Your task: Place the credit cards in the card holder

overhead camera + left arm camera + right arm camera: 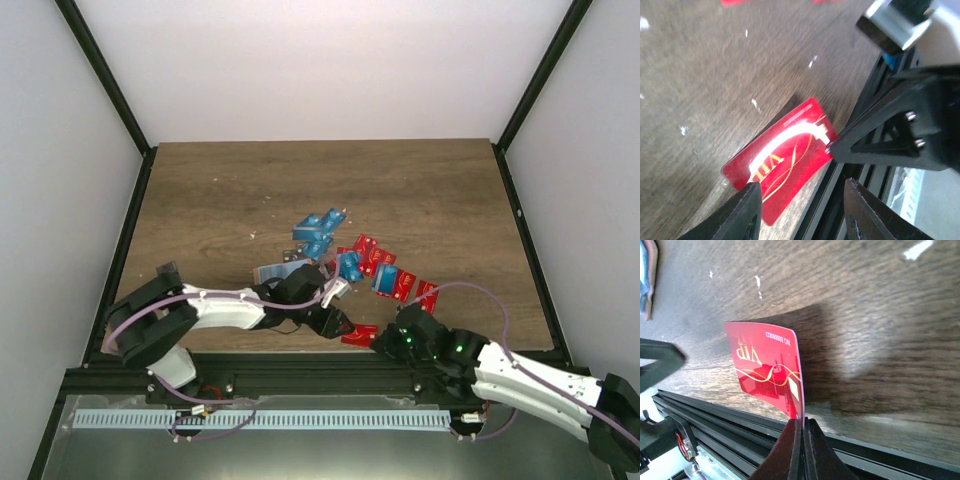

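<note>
The right claw (pixel 801 424) fills the bottom of its own view. Its two fingers are pressed tight on the near edge of a red card (pixel 767 367). How much of the card sits between them is hidden. The card is lifted at that edge, throwing a dark shadow on the table (pixel 880 315).

In the left wrist view the left claw (pixel 802 210) shows only its finger ends, cut off by the frame. They stand partly apart with nothing between them, and the near corner of the card runs under one finger.

From above, the two claws meet at the near edge of the table, with the red card (pixel 358 335) between them, just beside the black rail (pixel 300 362).

The card holder (pixel 650 285) is hard to make out. It is a tan strip with blue in it, cut off at the corner of the right wrist view. From above, a pale flat thing half under the left arm may be the same, though I cannot tell.

The other cards (pixel 375 262), red and blue, lie scattered mid-table, too small to count or read.
</note>
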`<control>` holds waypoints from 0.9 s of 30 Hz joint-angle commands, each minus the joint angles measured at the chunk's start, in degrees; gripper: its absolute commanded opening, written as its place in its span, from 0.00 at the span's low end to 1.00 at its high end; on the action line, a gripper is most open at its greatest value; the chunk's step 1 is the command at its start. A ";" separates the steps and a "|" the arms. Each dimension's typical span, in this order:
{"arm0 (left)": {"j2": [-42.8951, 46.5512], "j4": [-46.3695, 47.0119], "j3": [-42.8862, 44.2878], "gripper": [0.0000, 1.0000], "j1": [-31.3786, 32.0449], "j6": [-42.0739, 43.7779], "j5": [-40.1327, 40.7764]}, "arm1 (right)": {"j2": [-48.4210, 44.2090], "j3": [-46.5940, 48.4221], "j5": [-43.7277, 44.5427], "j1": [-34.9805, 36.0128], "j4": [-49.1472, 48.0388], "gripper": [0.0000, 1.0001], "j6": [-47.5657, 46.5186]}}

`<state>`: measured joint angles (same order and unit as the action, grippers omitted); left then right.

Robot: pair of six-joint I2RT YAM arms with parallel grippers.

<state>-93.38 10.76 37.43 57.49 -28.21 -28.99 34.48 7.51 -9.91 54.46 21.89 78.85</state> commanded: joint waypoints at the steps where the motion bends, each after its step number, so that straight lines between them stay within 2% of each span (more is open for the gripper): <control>1: 7.25 -4.48 0.24 0.48 -0.38 0.43 6.25 | -0.16 1.34 2.36 -0.44 -0.49 0.01 -2.12; 7: 19.26 -12.20 -0.02 0.53 -1.73 -1.92 17.73 | 0.85 5.70 5.06 -0.42 -2.43 0.01 -4.38; 11: 26.93 -14.25 -1.39 0.57 -3.81 -4.46 23.33 | 2.57 7.00 8.32 -0.40 -12.08 0.01 -4.67; 18: 37.45 -14.75 -3.09 0.64 -7.48 -11.33 24.89 | 9.36 10.17 15.24 -0.41 -31.62 0.01 -5.37; 23: 44.85 -10.74 -6.71 0.71 -9.16 -17.68 25.32 | 14.06 11.11 17.89 -0.43 -47.31 0.01 -5.93; 27: 47.51 -4.71 -9.28 0.71 -11.38 -20.16 22.73 | 18.12 11.39 16.57 -0.47 -59.78 0.01 -5.20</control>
<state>-47.70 -0.27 30.30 47.94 -43.83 -4.78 49.84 16.69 4.78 54.43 -20.99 73.97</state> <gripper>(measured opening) 0.715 0.015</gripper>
